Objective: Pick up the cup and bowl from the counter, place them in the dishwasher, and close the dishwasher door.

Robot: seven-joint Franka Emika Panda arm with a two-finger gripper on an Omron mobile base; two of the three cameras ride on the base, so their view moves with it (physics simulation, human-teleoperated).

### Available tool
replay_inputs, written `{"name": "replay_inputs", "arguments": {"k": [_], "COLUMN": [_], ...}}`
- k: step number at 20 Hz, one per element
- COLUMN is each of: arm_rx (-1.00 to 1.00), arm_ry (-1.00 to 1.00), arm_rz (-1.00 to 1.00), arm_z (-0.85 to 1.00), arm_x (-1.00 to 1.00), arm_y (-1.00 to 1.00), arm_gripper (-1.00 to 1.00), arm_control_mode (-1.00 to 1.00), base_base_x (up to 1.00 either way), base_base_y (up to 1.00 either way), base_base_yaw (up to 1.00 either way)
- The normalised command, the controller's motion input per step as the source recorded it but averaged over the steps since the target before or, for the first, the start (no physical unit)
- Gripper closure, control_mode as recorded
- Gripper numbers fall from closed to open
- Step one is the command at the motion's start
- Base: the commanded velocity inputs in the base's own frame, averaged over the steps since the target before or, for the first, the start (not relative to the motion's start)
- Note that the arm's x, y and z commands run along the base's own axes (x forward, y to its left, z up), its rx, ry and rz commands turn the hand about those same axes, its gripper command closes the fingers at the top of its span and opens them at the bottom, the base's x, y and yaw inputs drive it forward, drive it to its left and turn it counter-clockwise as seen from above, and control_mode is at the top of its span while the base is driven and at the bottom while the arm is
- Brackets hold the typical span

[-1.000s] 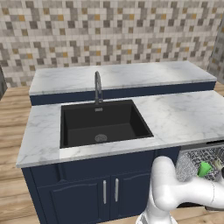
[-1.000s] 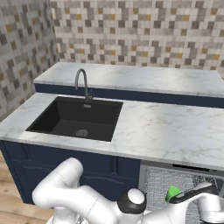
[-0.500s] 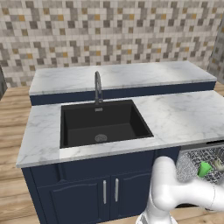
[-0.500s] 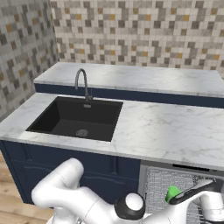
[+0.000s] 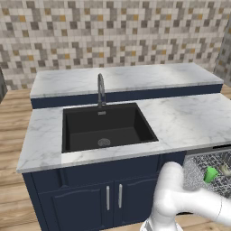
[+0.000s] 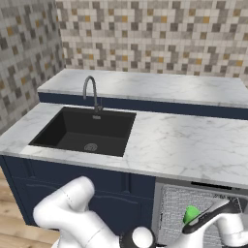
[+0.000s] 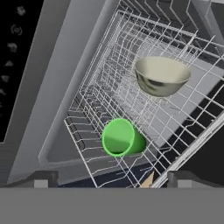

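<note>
End effector spread wide, clamped on nothing, poised over the open dishwasher. Directly ahead of the fingertips, close by: small bright green tapered cup, lying on its side in the grey wire rack, open mouth turned toward the hand. Farther out beyond the cup, well apart from it: pale off-white rounded bowl, glossy, tilted, resting in the same rack. From the base views, green cup seen inside the rack, below the edge of the white marble tabletop.
</note>
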Motion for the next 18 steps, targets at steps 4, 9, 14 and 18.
{"name": "replay_inputs", "arguments": {"k": [4, 9, 14, 18], "arm_rx": [0.0, 0.0, 0.0, 0.0], "arm_ry": [-0.02, -0.03, -0.04, -0.08], "arm_rz": [0.0, 0.0, 0.0, 0.0], "arm_z": [0.0, 0.0, 0.0, 0.0], "arm_x": [-0.1, -0.14, -0.18, -0.43], "arm_y": [0.3, 0.27, 0.25, 0.18], "arm_gripper": [-1.0, -1.0, -1.0, -1.0], "arm_control_mode": [-1.0, -1.0, -1.0, -1.0], "base_base_x": [0.0, 0.0, 0.0, 0.0], "base_base_y": [0.0, 0.0, 0.0, 0.0], "base_base_yaw": [0.0, 0.0, 0.0, 0.0]}}
